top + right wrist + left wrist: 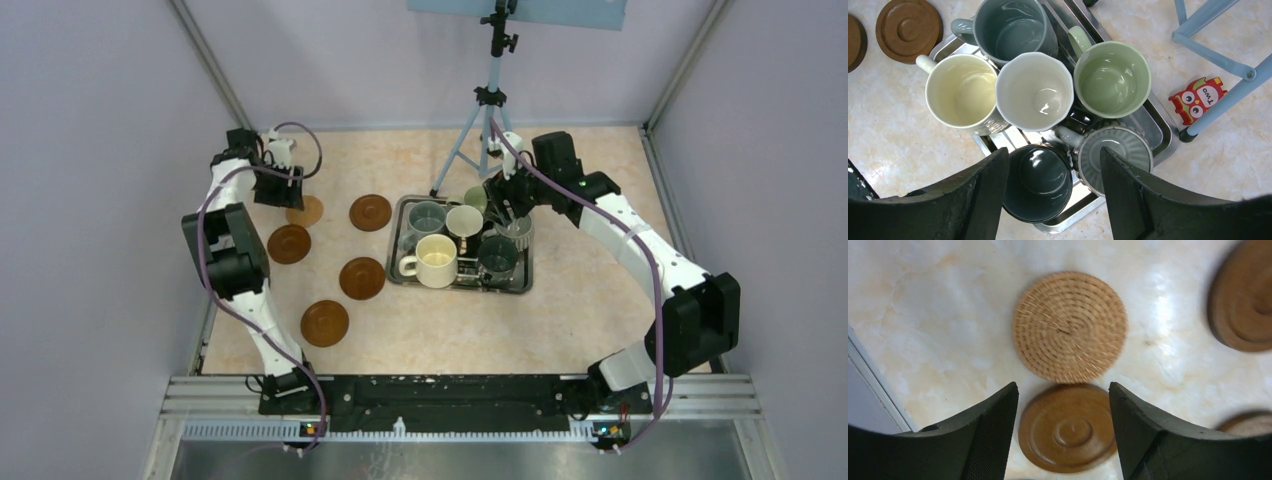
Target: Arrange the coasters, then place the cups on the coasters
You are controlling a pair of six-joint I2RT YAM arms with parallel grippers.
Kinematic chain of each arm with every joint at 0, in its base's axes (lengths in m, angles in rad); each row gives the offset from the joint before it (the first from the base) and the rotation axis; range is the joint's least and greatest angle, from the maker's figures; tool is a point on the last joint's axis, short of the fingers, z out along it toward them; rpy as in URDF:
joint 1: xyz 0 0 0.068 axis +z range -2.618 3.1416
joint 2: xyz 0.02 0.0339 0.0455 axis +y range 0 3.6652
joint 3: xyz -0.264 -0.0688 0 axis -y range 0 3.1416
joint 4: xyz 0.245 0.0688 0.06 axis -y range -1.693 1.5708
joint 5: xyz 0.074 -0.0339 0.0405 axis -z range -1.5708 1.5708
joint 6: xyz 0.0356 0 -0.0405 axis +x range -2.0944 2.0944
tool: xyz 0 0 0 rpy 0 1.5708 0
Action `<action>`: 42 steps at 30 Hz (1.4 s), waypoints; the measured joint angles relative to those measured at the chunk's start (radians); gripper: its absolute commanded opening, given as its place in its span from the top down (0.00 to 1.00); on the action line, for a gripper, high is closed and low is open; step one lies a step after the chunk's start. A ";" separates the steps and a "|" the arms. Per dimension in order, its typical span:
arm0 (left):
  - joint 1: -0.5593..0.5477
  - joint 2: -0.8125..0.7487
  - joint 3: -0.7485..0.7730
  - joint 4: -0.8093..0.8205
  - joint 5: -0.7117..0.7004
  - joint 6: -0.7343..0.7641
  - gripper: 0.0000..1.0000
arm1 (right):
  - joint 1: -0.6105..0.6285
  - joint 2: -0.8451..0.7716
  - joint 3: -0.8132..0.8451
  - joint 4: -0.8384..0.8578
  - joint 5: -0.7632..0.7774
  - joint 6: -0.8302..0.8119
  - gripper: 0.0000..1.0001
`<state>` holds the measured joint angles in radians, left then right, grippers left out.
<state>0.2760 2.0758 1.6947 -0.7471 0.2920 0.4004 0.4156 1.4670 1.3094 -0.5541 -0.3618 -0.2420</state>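
Five coasters lie left of the tray: a pale woven one (1069, 326) and brown ones (289, 244), (370, 212), (362, 278), (325, 323). My left gripper (1063, 390) is open over the edge of the woven coaster, holding nothing. The steel tray (527, 270) holds several cups: grey-blue (1013, 30), cream (960, 92), white (1034, 90), pale green (1111, 77), ribbed grey (1115, 155) and dark teal (1040, 182). My right gripper (1054, 155) stands open above the dark teal and ribbed grey cups, touching neither.
A blue tripod (488, 120) stands behind the tray, its legs near the pale green cup. A red owl tag (1198, 97) lies by a tripod foot. Enclosure walls run close along the left and right table edges.
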 measured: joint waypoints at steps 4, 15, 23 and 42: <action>-0.005 -0.131 -0.080 -0.036 0.076 0.069 0.27 | 0.000 0.000 0.000 0.000 0.000 0.000 0.34; -0.248 -0.377 -0.544 -0.051 0.107 0.194 0.25 | 0.000 0.000 0.000 -0.001 0.001 0.002 0.34; -0.335 -0.418 -0.689 0.053 0.037 0.151 0.28 | 0.000 0.000 0.000 -0.002 0.001 0.002 0.34; -0.369 -0.372 -0.654 0.179 -0.124 -0.045 0.43 | -0.128 -0.018 -0.071 -0.034 0.013 0.019 0.37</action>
<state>-0.0929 1.7042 1.0409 -0.5686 0.1677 0.3553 0.2878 1.4490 1.2388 -0.5880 -0.3489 -0.2234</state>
